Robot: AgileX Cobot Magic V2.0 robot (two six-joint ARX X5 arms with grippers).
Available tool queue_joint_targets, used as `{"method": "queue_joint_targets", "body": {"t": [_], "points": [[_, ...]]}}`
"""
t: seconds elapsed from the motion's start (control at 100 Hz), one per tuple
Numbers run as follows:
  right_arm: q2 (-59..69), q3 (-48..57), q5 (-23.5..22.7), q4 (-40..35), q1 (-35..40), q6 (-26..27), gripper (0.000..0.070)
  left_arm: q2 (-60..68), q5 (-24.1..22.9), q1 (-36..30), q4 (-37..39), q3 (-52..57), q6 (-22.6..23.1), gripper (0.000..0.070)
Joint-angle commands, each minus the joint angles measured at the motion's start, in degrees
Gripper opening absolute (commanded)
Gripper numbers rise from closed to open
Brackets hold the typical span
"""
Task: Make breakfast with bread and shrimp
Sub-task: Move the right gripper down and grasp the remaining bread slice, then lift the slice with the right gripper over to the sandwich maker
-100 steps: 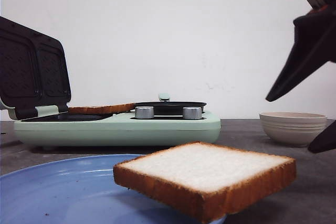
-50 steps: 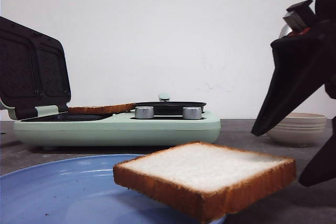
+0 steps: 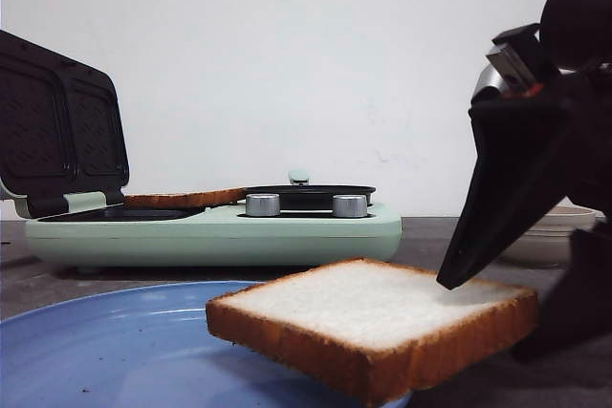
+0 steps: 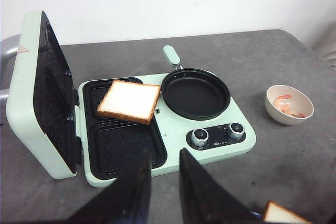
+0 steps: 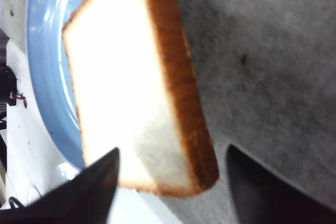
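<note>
Right gripper, jaws apart, is straddling the bread slice corner overhanging the plate, seemingly not touching.

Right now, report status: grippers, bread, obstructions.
Right gripper open, straddling the bread slice on the blue plate, not gripping. Left gripper open, empty, above the sandwich maker. Second slice on its grill. Nothing blocking.

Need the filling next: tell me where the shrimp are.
In the left wrist view, the shrimp lie in the beige bowl, on the table beside the breakfast maker's knob end.
</note>
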Motion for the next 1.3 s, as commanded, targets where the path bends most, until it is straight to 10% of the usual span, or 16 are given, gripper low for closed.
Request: {"method": "queue_joint_targets", "body": {"t": [0.0, 0.11, 0.89, 1.29], "points": [[0.7, 0.6, -0.2, 1.9, 0.4, 1.9, 0.0149, -0.1, 0.3, -0.3, 0.2, 0.7, -0.1, 0.0015], [0.6, 0.6, -0.3, 5.1, 0.4, 3.1, 0.0, -0.5, 0.2, -0.3, 0.2, 0.7, -0.1, 0.0015], [11.1, 37.5, -2.0, 8.5, 2.6, 5.7, 0.0, -0.9, 0.2, -0.3, 2.4, 0.7, 0.3, 0.0015], [42.8, 80.5, 0.6, -17.9, 5.1, -7.9, 0.0, -0.9, 0.2, -0.3, 3.2, 0.7, 0.3, 0.0015]]}}
